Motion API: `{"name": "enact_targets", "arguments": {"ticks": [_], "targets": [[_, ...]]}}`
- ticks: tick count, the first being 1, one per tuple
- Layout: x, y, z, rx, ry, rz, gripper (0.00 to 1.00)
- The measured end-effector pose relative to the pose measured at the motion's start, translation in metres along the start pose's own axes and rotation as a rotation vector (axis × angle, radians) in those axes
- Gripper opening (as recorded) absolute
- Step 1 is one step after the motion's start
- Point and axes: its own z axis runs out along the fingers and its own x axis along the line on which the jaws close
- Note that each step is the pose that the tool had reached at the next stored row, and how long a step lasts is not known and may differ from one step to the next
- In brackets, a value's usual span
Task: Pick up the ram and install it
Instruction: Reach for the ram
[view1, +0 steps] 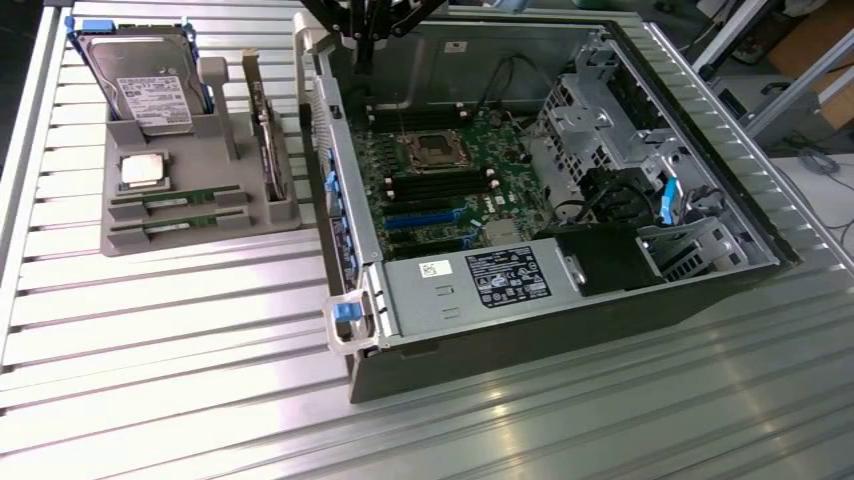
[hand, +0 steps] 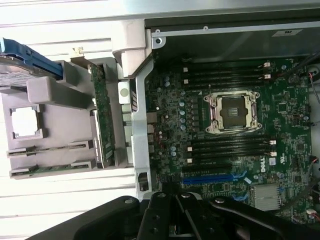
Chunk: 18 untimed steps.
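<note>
1. The ram (view1: 180, 197) stands on its long edge in a slot of the gray holder (view1: 200, 240), with its twin (view1: 178, 223) in the next slot at six o'clock from it in the exterior view. Which of the two is meant I cannot tell. In the wrist view they are the two thin green strips (hand: 50, 149) and (hand: 50, 169).
2. Both sticks are seated and untouched, so I judge the pick-up step has not yet begun.
3. Sharing the holder in the exterior view are the square processor chip (view1: 143, 170) at eleven o'clock from the ram, the hard drive (view1: 147, 85) at twelve, and a green board on edge (view1: 274, 150) at two.
4. The open computer case (view1: 400, 310) sits just beside the holder at three o'clock. The long black memory slots (hand: 230, 147) next to the processor socket (hand: 232, 112) look empty.
5. The gripper (view1: 370, 25) hangs at one o'clock from the ram, well apart from it, over the case wall nearest the holder. Its fingers (hand: 165, 210) are drawn together and carry nothing.
6. As I judge it, a pick calls for parted fingers, set square across the stick's narrow edges, low enough to grip without tipping it in its slot.
7. The arm enters at twelve o'clock of the exterior view, wrist pointing straight down, its camera looking on both holder and motherboard (hand: 285, 115).
</note>
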Motion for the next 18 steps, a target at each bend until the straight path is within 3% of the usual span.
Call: {"name": "enact_targets", "arguments": {"ticks": [18], "targets": [[0.0090,-0.0007,-0.0002,0.0000,-0.0001,0.000,0.11]]}}
